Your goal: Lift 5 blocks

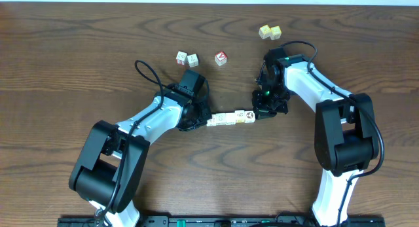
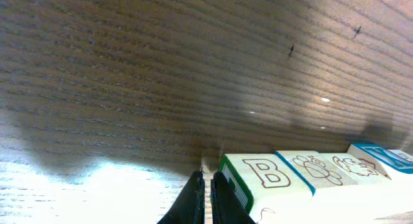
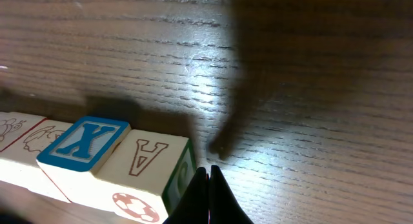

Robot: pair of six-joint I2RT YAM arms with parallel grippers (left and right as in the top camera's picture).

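Several cream-white blocks stand end to end in a short row at the table's middle. My left gripper is shut, its side against the row's left end. My right gripper is also shut and meets the right end. In the left wrist view, the shut left gripper touches a green-edged block printed with a B. More blocks run off to the right. In the right wrist view, the shut right gripper lies against a block printed with an A, beside a blue X block. I cannot tell whether the row rests on the table.
Two pale cubes and a red-topped cube lie behind the row. Two yellow-green cubes sit at the far back right. Both arms reach in from the front edge over the wooden table.
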